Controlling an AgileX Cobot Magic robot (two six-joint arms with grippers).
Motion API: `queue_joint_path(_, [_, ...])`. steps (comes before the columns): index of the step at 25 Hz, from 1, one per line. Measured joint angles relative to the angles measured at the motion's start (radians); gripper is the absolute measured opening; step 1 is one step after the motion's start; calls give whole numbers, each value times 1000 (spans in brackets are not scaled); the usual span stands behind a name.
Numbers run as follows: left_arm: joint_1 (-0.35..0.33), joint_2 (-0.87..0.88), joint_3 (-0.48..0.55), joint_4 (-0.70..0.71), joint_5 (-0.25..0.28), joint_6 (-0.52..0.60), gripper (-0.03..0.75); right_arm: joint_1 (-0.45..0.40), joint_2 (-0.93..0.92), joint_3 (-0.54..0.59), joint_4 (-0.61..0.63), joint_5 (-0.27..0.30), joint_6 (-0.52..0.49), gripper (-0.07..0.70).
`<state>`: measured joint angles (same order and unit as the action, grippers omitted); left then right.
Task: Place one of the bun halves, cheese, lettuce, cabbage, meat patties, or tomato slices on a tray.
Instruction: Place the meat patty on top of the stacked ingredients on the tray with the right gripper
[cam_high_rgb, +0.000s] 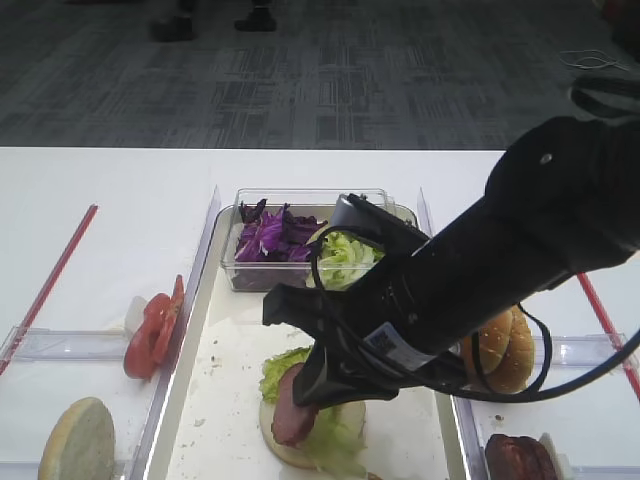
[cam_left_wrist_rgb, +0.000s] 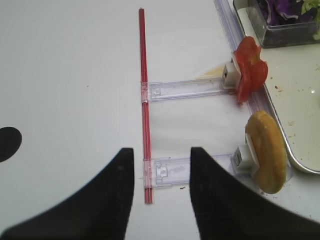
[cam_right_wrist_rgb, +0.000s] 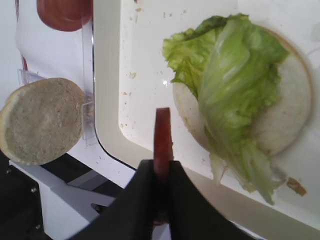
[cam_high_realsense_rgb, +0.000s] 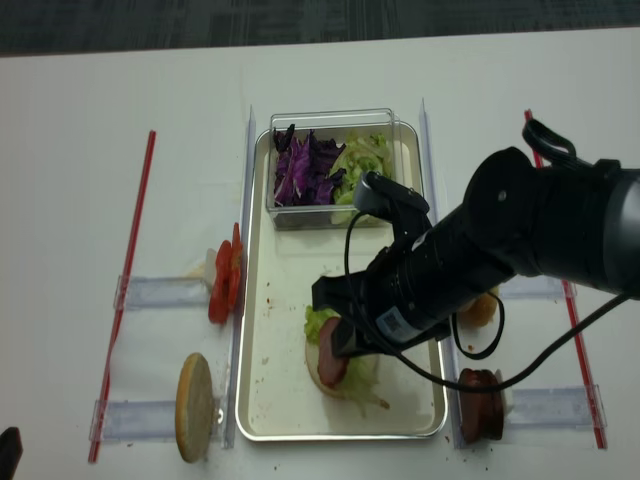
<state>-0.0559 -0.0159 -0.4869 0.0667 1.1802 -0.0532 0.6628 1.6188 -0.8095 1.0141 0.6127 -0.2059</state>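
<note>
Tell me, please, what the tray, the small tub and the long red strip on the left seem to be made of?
The tray looks like metal, probably steel: silvery, shiny raised rim, with a cream floor. The tub seems to be clear hard plastic, since the cabbage shows through its wall. The red strip looks like glossy translucent plastic, though it could be tape.

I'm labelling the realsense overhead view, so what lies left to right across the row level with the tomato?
Red straw → tomato slices → tray → right gripper holding a meat patty → sesame bun → second red straw.
</note>
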Motion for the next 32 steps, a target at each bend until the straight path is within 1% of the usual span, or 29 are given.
queue_joint_path(4, [0, 0, 0, 0, 0, 0, 284, 0, 36, -8, 28, -12, -40, 71])
queue_joint_path(12, [0, 0, 0, 0, 0, 0, 284, -2, 88, -47, 38, -17, -46, 71])
queue_joint_path(16, [0, 0, 0, 0, 0, 0, 284, -35, 105, -47, 38, 5, -48, 71])
queue_joint_path(18, [0, 0, 0, 0, 0, 0, 284, -48, 105, -47, 32, 7, -48, 71])
queue_joint_path(32, [0, 0, 0, 0, 0, 0, 284, -58, 114, -47, 21, 10, -48, 71])
